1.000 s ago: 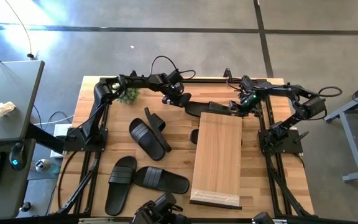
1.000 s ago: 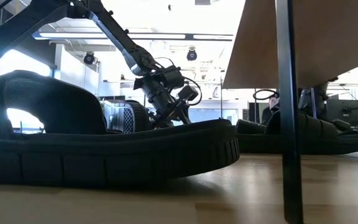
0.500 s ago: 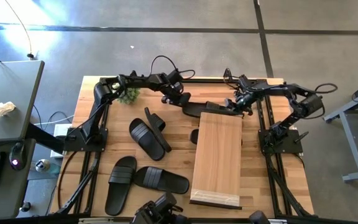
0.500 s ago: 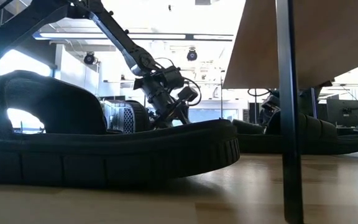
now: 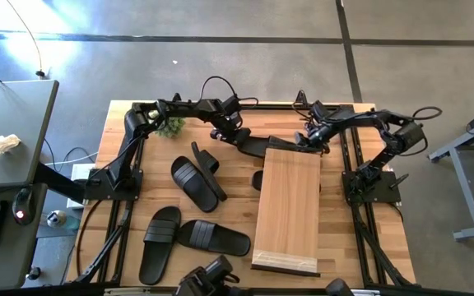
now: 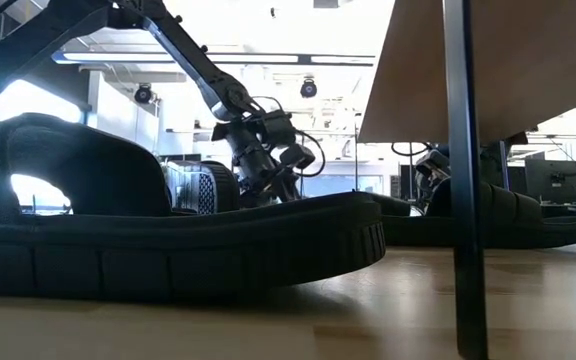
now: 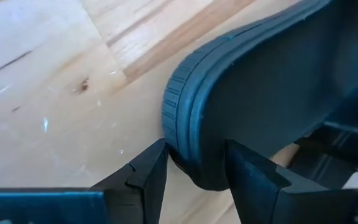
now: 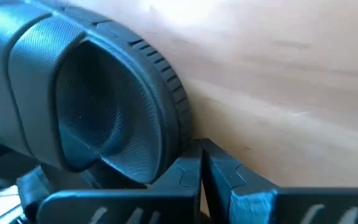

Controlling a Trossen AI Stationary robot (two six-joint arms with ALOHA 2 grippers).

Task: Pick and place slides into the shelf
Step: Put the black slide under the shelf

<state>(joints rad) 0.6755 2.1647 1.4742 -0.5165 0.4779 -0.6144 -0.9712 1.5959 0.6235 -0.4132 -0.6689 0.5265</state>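
One black slide point(image 5: 263, 145) lies across the table's far side, just beyond the far end of the light-wood shelf point(image 5: 288, 205). My left gripper point(image 5: 239, 136) is at its left end and part open around it. My right gripper point(image 5: 307, 141) is at its right end, fingers shut, beside the strap point(image 8: 98, 112). Several other slides lie flat on the table to the shelf's left point(image 5: 196, 182) point(image 5: 214, 237), one stands on its edge point(image 5: 206, 158), and one shows under the shelf point(image 6: 488, 225). My left gripper point(image 7: 194, 149) has the rounded end of the slide's sole point(image 7: 182, 124) between its two fingers point(image 7: 151, 174), one on each side of the ribbed rim. My right gripper point(image 8: 201, 158) is shut, and one finger's outer side point(image 8: 179, 174) lies against the ribbed sole rim point(image 8: 176, 134) by the strap.
A small green plant point(image 5: 171, 126) sits at the far left of the table, behind the left arm. In the low view a slide point(image 6: 168, 240) fills the near foreground, and the shelf's dark leg point(image 6: 465, 180) stands to its right. A desk with a keyboard stands left of the table.
My right gripper has moved toward the table's left, from beside the shelf's far right corner up to the slide's right end. My left gripper has stayed at the slide's left end, turning slightly. The slide has stayed at the shelf's far end.
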